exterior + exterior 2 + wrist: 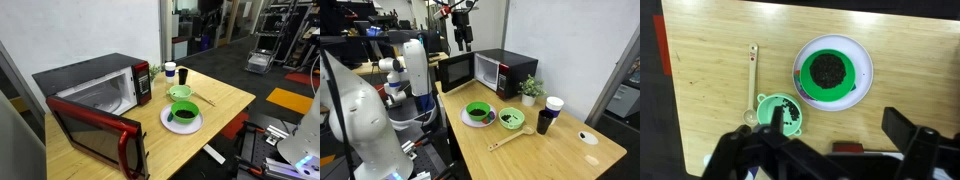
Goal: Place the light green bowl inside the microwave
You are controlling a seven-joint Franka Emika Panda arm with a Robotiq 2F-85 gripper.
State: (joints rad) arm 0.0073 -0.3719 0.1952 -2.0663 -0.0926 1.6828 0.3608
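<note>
Light green bowl [180, 92]: in an exterior view, on table [225, 100], just beside darker green bowl [183, 114], near open-doored microwave [95, 88]. In an exterior view, your gripper [464, 38] hangs high above the table. Wrist view: fingers [908, 135] spread wide, empty; bowl below, beside wooden spoon [752, 70].

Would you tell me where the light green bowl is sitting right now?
In the wrist view, the light green bowl sits on the table, between the wooden spoon and the white plate.
</note>
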